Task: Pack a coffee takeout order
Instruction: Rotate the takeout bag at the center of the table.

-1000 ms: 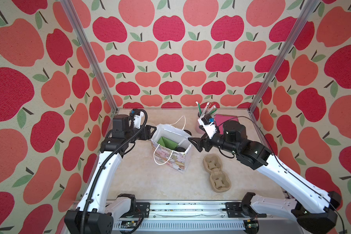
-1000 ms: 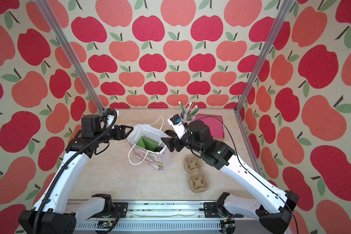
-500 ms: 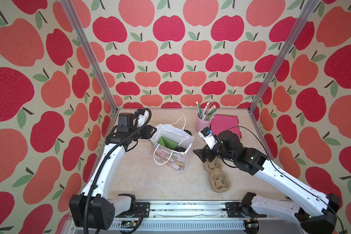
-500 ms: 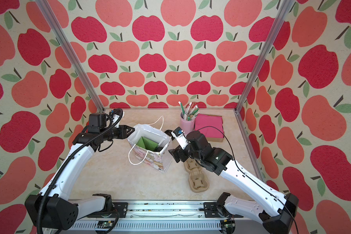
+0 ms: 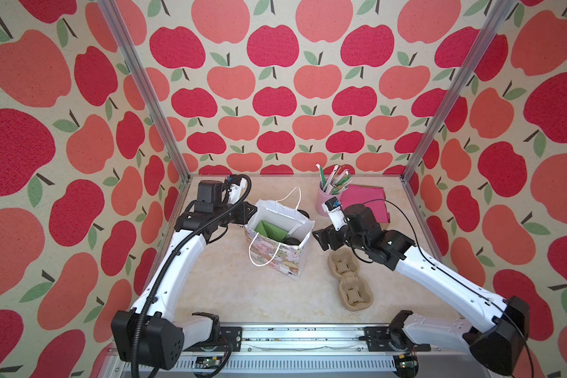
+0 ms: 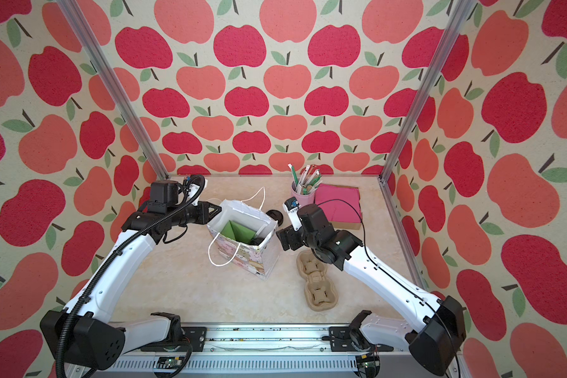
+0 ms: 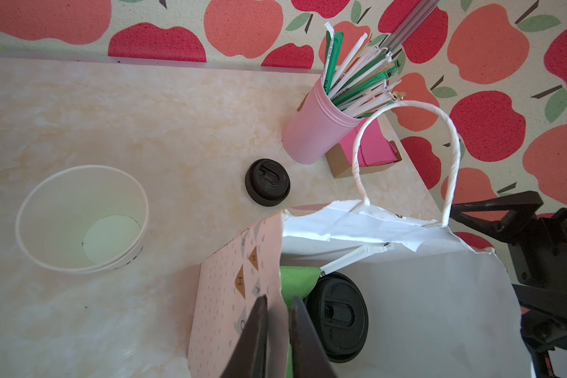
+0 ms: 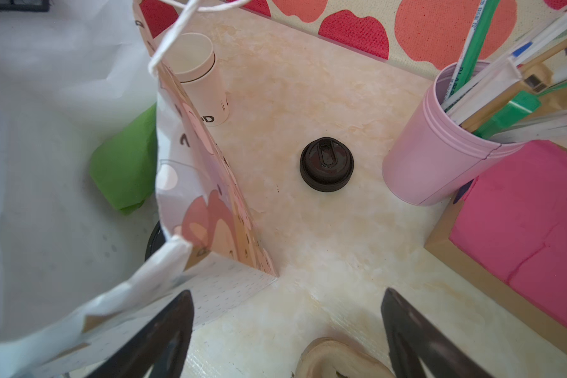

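The left claw [image 7: 279, 299] has its two dark fingers pressed close together, pinching the left rim of the paper bag [image 7: 229, 294]. One finger is outside the patterned wall and the other inside. In both top views it reaches that rim from the left [image 5: 247, 211].

Inside the bag, just past the inner finger, lies the green napkin [image 7: 297, 281]. Beside it is the black lid [image 7: 337, 317] of a cup whose body is hidden. The white wrapped straw [image 7: 357, 255] leans across the white inner wall.

The right claw [image 8: 287, 294] is spread wide and holds nothing. It sits just right of the bag's right wall [image 5: 319, 237], over the far end of the tan pulp carrier [image 5: 349, 278]. The carrier lies flat on the table to the right of the bag, with both cup wells bare.

Beyond the bag on its far side, a loose black lid [image 8: 326, 163] rests on the table. An open white cup [image 7: 82, 219] with black lettering stands further left, apart from the bag.

At the far right stands the pink holder [image 5: 324, 198], full of white and green straws. It is right beside a brown tray of pink napkins [image 5: 367, 203].

The table [image 5: 236, 288] is a cream, marbled surface. Fabric walls [image 5: 272, 98] printed with red and coral apples close it in on three sides, with aluminium posts [image 5: 144, 88] in the two far corners. A metal rail [image 5: 292, 337] along the near edge carries both arm bases.
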Tool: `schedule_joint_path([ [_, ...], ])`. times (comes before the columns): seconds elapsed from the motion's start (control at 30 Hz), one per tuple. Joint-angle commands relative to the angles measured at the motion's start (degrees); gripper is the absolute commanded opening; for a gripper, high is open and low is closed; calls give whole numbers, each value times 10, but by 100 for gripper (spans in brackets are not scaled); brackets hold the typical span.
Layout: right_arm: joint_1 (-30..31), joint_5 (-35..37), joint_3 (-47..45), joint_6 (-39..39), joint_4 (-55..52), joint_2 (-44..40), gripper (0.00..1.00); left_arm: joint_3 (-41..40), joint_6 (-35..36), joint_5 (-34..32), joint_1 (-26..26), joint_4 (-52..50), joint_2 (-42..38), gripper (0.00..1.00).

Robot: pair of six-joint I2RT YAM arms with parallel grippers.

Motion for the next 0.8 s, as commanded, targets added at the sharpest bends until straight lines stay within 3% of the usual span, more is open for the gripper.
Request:
schedule_joint_path([
  [0.0, -6, -12, 8, 23, 24, 16, 91, 15, 4, -24, -8, -27, -2, 16],
  [0.33, -23, -15, 35, 26, 29, 64, 91, -3, -18, -51, -16, -30, -28, 8],
  [0.77, -43, -70, 96, 36, 43, 148, 91, -18, -58, -77, -19, -31, -49, 8],
])
